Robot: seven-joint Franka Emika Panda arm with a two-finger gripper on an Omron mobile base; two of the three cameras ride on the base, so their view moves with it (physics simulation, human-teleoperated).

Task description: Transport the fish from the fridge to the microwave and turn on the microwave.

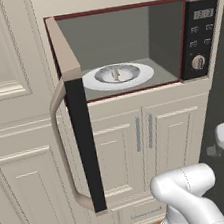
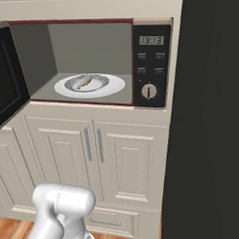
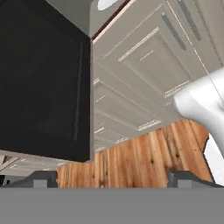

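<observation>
Our pincer (image 3: pixel 112 178) hangs low with its two dark tips spread wide, grasping nothing. Just ahead and above it stands the microwave's swung-out dark glass door (image 3: pixel 43 78). Farther up and beyond, the small pale slender fish (image 2: pixel 84 82) lies in a grey dish on the white round turntable plate (image 2: pixel 115 87) inside the beige-framed microwave (image 2: pixel 155 108). We judge delivery done; next, push the door shut, then press the black panel (image 2: pixel 152 66).

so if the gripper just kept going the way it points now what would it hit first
Probably the wood floor: the open gripper aims down at the boards below the cabinets, with the open microwave door off to one side. Depth is unclear.
</observation>
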